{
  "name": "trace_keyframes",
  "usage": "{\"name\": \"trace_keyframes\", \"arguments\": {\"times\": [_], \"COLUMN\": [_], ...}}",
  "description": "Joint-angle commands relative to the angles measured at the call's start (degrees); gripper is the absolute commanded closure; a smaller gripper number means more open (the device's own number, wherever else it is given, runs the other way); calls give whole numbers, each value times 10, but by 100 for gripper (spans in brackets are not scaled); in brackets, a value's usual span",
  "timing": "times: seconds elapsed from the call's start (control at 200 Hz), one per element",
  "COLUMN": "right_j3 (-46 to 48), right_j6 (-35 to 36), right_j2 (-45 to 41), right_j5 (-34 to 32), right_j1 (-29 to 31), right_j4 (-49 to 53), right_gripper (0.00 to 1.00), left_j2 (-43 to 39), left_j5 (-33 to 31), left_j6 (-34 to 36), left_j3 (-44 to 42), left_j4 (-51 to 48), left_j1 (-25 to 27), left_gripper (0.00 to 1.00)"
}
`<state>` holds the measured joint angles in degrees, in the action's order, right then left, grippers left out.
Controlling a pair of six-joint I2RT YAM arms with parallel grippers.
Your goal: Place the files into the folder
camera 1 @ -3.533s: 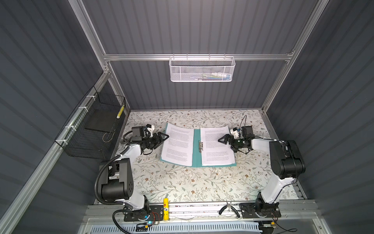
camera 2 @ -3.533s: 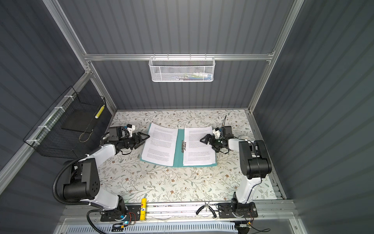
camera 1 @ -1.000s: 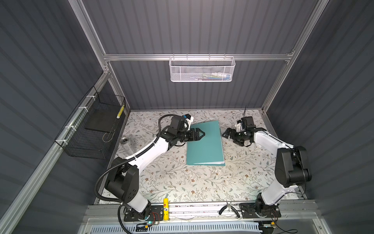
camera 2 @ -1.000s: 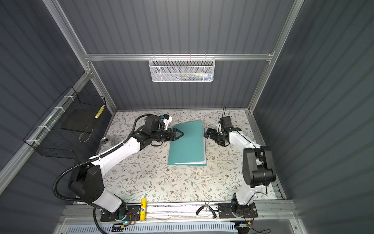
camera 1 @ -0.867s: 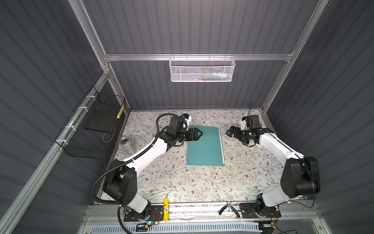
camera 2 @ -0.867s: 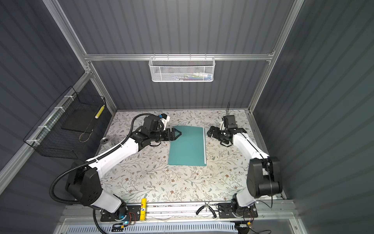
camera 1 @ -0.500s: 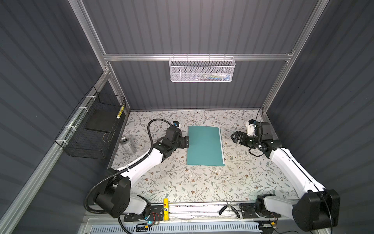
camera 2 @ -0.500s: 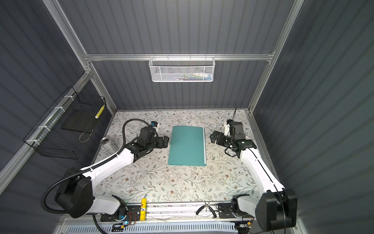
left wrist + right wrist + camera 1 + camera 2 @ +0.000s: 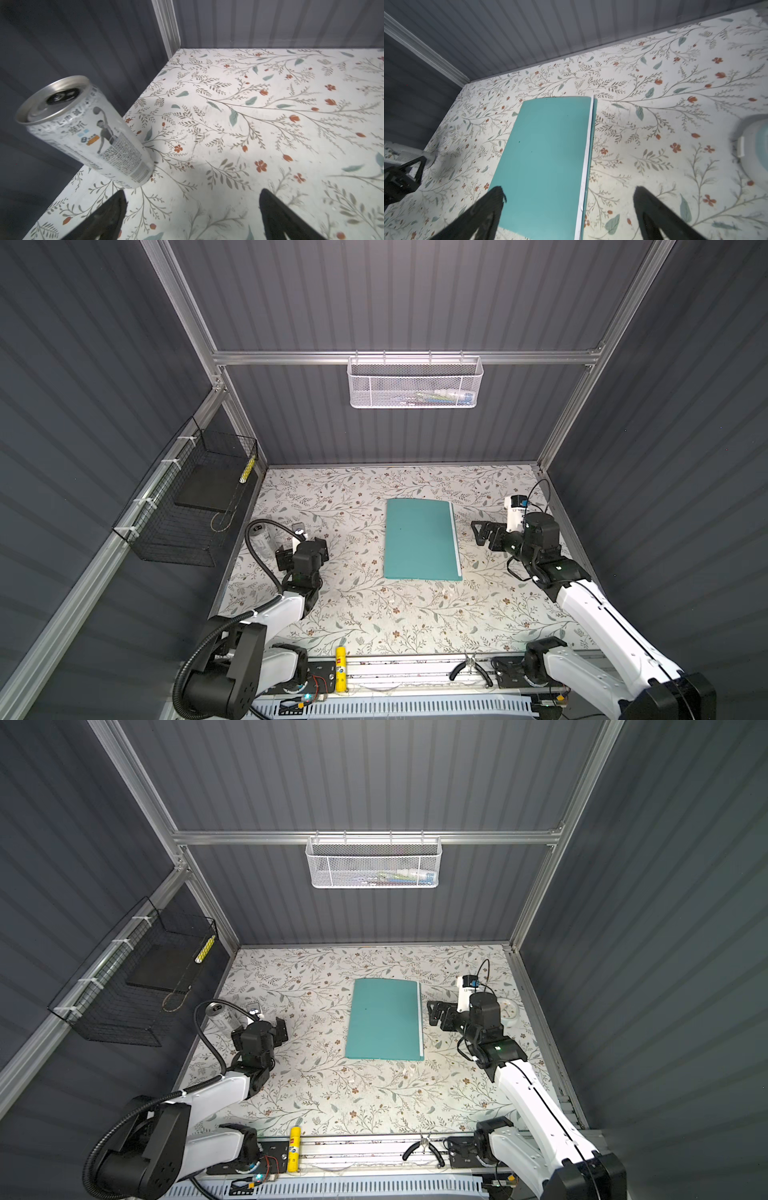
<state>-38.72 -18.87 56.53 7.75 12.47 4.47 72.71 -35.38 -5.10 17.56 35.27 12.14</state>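
- We see dark grey ribbed walls (image 9: pixel 415 294) on three sides.
- Bare aluminium bars (image 9: pixel 399 357) stand in the corners, and one crosses the back wall.
- A white mesh basket (image 9: pixel 415 383) hangs from that crossbar.
- A black wire basket (image 9: pixel 187 506) is fixed to the left wall, and a black slab (image 9: pixel 205 489) lies in it.
- The table (image 9: pixel 374 614) has a pale cover printed with twigs, leaves and small red flowers.
- The light falls brightest on the table.
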Motion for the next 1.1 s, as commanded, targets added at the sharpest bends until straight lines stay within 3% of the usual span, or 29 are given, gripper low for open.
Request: {"name": "trace_keyframes", "arguments": {"times": [0.0, 0.125, 0.235, 0.3, 0.35, 0.4, 0.46, 0.5, 0.58, 0.635, 0.716, 0.766, 0.816, 0.881, 0.946, 1.016, 1.096], "right_j3": [-2, 21, 38, 40, 45, 57, 79, 89, 120, 106, 184, 205, 223, 194, 215, 200, 215], "right_j6": [14, 22, 48, 56, 68, 83, 106, 111, 120, 118, 125, 132, 144, 137, 144, 139, 144], "right_j2": [27, 49, 70, 99, 116, 133, 159, 177, 220, 217, 246, 244, 286, 253, 281, 256, 276], "right_j5": [-43, -105, -209, -255, -276, -294, -310, -320, -299, -287, -201, -158, -161, -150, -152, -151, -155], "right_j1": [1, -1, -18, -37, -50, -58, -68, -75, -102, -117, -152, -155, -151, -153, -152, -152, -150], "right_j4": [-59, -110, -130, -130, -144, -180, -250, -287, -399, -361, -562, -567, -675, -557, -652, -577, -642], "right_gripper": [1, 1, 1, 1, 1, 1, 1, 1, 1, 1, 1, 1, 1, 1, 1, 1, 1], "left_j2": [74, 186, 265, 240, 260, 244, 257, 249, 255, 255, 255, 256, 255, 255, 255, 255, 255], "left_j5": [54, 68, 146, 198, 198, 188, 159, 145, 131, 132, 132, 132, 132, 132, 132, 132, 132], "left_j6": [2, 34, 44, 49, 60, 46, 40, 29, 28, 29, 28, 29, 28, 29, 28, 28, 28], "left_j3": [-4, 19, 25, 58, 63, 71, 65, 70, 81, 79, 80, 80, 81, 81, 81, 81, 81], "left_j4": [156, 244, 329, 208, 246, 193, 235, 208, 192, 202, 197, 199, 194, 195, 195, 195, 195], "left_j1": [-33, -41, -68, -70, -70, -70, -70, -70, -70, -69, -69, -69, -69, -69, -69, -69, -69], "left_gripper": [0, 0, 0, 0, 0, 0, 0, 0, 0, 0, 0, 0, 0, 0, 0, 0, 0]}}
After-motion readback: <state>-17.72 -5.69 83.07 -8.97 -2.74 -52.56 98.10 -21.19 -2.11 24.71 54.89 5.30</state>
